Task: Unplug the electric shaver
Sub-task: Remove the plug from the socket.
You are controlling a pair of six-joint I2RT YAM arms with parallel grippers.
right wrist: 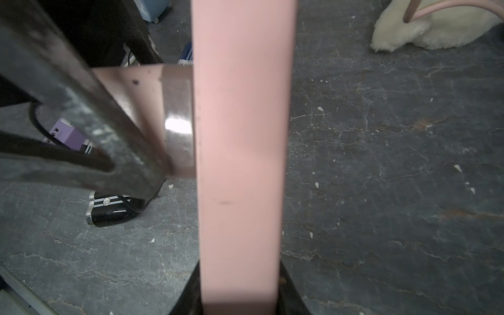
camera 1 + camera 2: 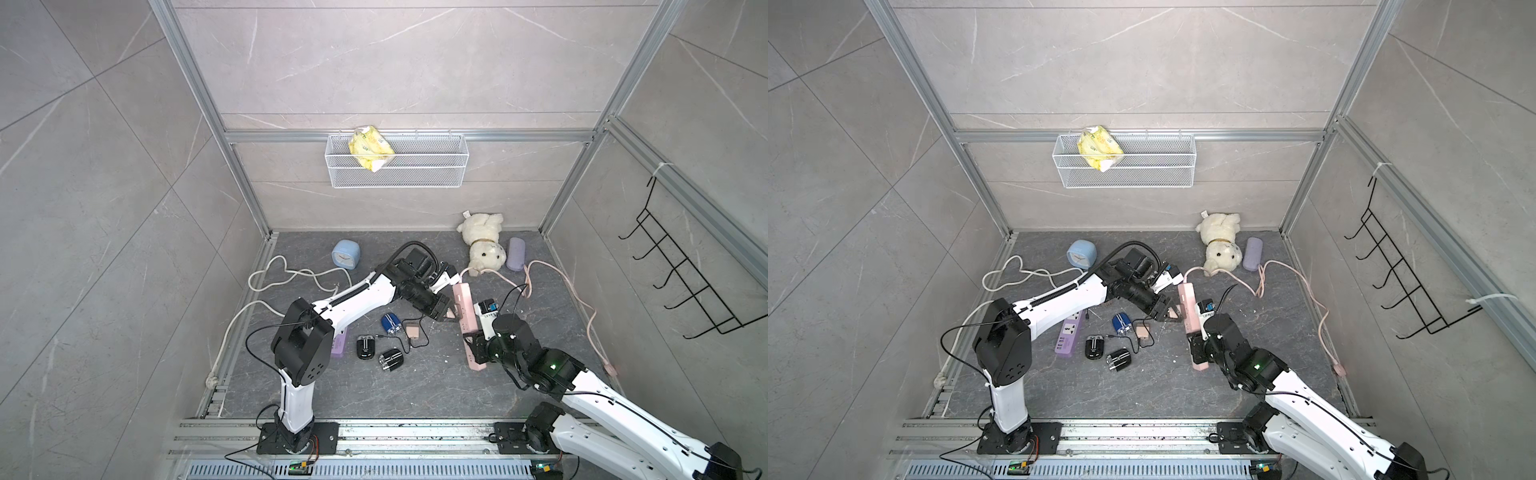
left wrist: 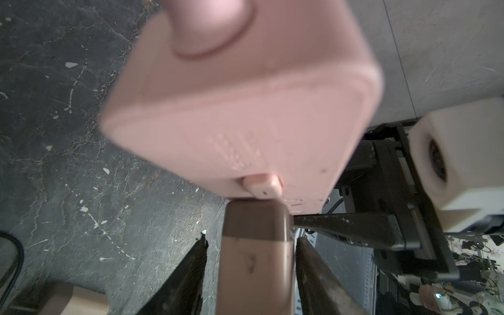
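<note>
My L gripper is closing on the pinkish plug, 1 finger on each flank. The plug's brown-banded nose butts against the pink power strip straight ahead of my tips. My R gripper is clamped across the strip's near end, so the bar runs out ahead of it. The plug sits off R's inner side, w/ my L finger crossing over it. Why 2 arms, I reckon: R pins the strip so it can't drag along when L pulls. The socket face looks turned toward L, so the pull can go straight back along my fingers w/o twisting the pins. I see no gap btwn plug & strip, so the unplug isn't done yet. The shavers lie on the floor behind L's jaws, back toward its base, apart from both grippers: a blue shaver, a black shaver & a striped shaver w/ a thin black cable at it. Can't trace which of the 3 this plug feeds, since its lead is hidden by my L arm. A 2nd matching adapter lies loose just beside the blue shaver.
</note>
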